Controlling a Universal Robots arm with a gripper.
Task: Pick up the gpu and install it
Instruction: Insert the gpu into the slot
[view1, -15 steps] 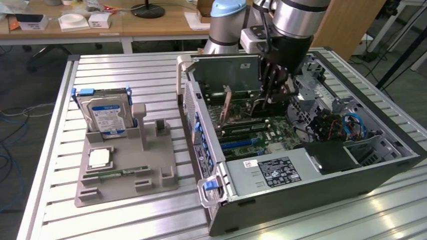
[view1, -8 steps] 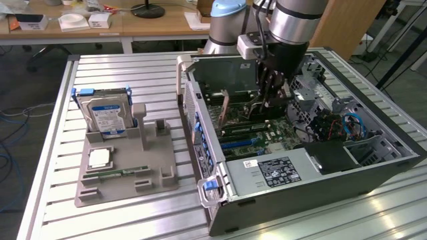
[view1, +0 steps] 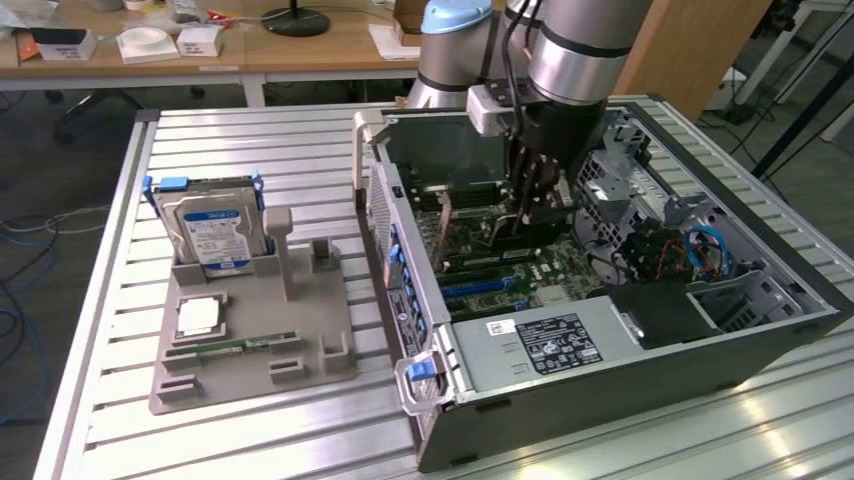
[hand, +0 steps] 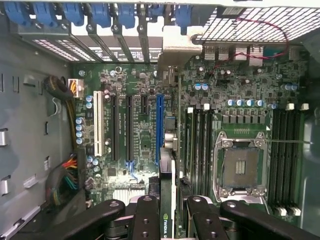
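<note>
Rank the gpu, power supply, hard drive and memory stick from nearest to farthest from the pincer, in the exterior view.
1. gpu, in the pincer, inside the case.
2. Power supply, case front.
3. Hard drive, upright on the gray holder.
4. Memory stick, on edge in the holder's slots.

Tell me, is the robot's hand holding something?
Yes. The hand grips the gpu by its top edge, edge-on above the computer's green board.

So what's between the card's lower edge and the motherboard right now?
In the wrist view the gpu hangs edge-on from the gripper over the motherboard, beside the blue slot; nothing lies between them.
</note>
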